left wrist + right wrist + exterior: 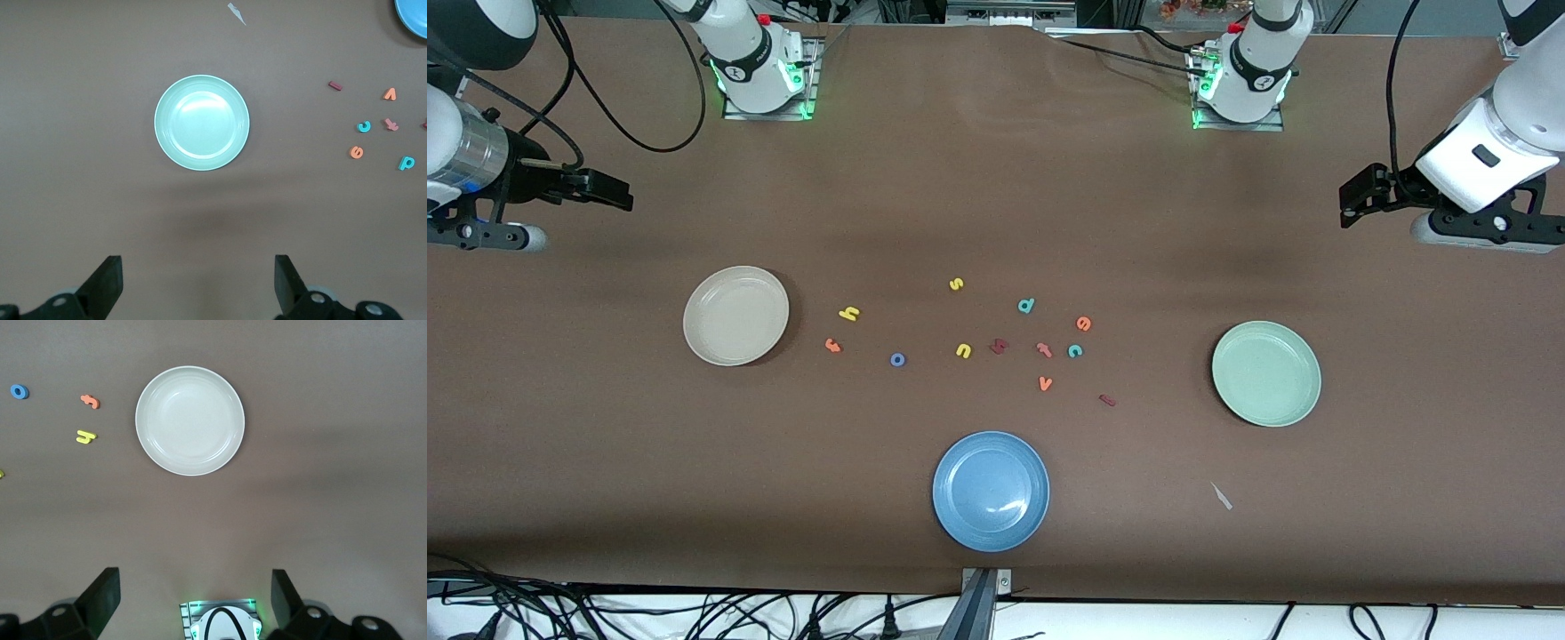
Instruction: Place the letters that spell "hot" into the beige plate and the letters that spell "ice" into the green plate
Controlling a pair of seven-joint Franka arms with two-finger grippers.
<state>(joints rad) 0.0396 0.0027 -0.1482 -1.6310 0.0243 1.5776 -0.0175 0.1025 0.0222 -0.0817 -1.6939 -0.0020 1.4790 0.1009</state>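
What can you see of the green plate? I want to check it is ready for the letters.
The green plate is round, shallow and pale mint, with a smooth, faintly glossy surface and a low raised rim. It lies flat and upright on the brown table, toward the left arm's end, with nothing in it. No letter and no gripper touches it; the nearest letter, the dark red i, lies apart from it.
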